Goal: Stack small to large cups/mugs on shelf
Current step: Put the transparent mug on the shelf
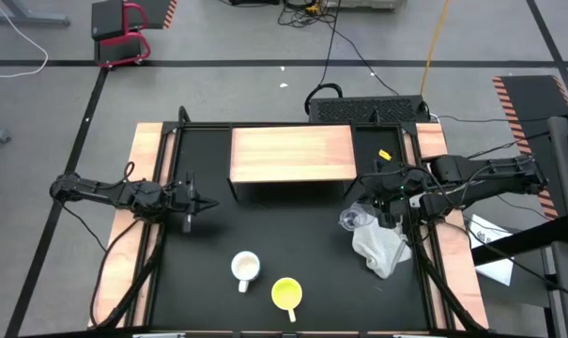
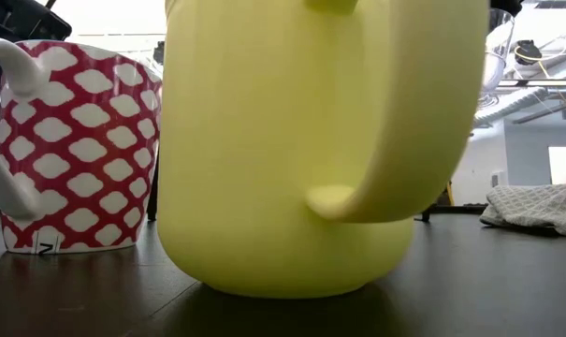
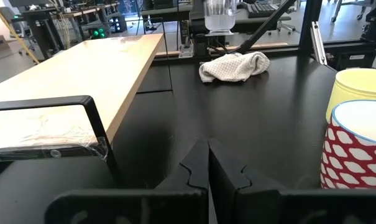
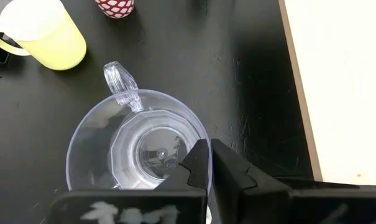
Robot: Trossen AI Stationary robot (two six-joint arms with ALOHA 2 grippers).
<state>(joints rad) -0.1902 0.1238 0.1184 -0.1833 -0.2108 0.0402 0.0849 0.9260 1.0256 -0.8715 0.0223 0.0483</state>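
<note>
Grey workshop floor around a black table (image 1: 265, 235)

Black and white tape lines cross the floor (image 1: 58, 38); a red-framed cart (image 1: 122, 33) stands at the far left; cables (image 1: 349, 47) trail across; desks (image 3: 45, 18) fill the room beyond.

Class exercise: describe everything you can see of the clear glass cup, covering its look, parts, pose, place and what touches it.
The clear glass cup is see-through, with a round open mouth, a faceted inner base and a small looped handle. It is upright and looks empty. It is held above the table's right side, beside the white cloth and in front of the wooden shelf's right end. The right end effector is shut on its rim, opposite the handle.
</note>
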